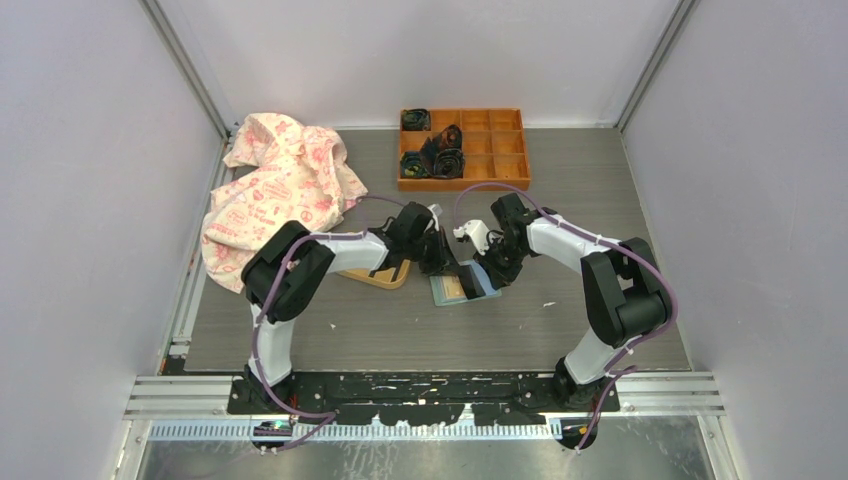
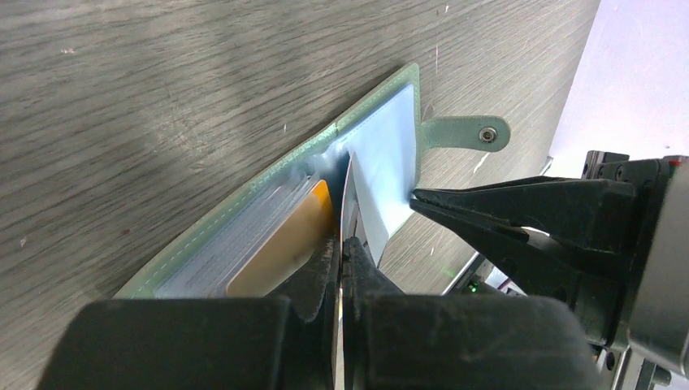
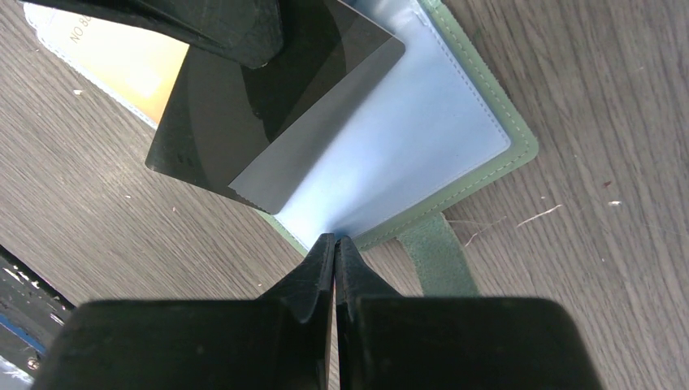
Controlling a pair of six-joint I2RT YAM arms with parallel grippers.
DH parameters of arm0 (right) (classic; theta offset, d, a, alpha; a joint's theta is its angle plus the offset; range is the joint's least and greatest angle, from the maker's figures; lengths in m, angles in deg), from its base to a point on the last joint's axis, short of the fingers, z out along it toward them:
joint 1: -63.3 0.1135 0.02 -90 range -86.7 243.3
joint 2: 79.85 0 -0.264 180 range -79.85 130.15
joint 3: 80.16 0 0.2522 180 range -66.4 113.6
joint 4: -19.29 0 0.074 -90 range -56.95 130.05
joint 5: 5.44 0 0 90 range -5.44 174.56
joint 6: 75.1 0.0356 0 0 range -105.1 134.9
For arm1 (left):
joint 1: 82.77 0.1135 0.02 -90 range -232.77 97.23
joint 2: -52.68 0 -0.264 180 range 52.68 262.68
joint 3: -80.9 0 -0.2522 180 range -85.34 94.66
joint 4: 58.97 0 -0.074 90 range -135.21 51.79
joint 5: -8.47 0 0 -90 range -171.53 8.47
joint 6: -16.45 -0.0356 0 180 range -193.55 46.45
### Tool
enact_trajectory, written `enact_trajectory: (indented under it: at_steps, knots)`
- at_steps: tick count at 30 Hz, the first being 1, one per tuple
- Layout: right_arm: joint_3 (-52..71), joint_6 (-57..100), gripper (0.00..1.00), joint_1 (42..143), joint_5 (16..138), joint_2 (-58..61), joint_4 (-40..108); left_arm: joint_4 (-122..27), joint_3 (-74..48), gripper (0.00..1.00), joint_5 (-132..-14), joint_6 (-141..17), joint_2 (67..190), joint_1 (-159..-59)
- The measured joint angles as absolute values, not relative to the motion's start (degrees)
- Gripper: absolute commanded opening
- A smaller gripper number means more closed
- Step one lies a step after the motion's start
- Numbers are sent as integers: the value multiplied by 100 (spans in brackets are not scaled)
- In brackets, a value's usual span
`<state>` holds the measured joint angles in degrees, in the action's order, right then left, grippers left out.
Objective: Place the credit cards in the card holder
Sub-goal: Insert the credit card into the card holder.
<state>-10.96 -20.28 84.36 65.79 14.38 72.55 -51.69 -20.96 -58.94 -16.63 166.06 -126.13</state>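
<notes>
Left tool (image 2: 343,244) is clamped tight on a dark card (image 3: 244,138), tilting it down over the open card holder (image 3: 524,146), which lies flat on the surface (image 3: 585,81) between the two arms. Right tool (image 3: 335,241) is pinched shut on the edge of a clear sleeve (image 3: 390,146). One orange card (image 3: 122,65) already sits in a sleeve on the other half. So one's in, I'd say, and this dark one isn't seated yet. Whether more cards wait, I can't see.

On the grey table (image 1: 560,190) lie an open green card holder (image 1: 445,295), an orange tray (image 1: 463,184), a pink cloth (image 1: 275,190), a yellow dish (image 1: 385,278)
</notes>
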Motion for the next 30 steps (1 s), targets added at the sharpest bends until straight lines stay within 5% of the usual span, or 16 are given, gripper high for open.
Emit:
enact_trajectory:
  at_steps: [16,30]
  knots:
    - [-1474,-2233,10,8557,5921,258,6910,-4559,-1405,0,-5400,-1674,17076,-12490]
    - [-1957,-2485,9,10087,6332,278,5990,-4780,-1501,3,-5395,-1538,17087,-12486]
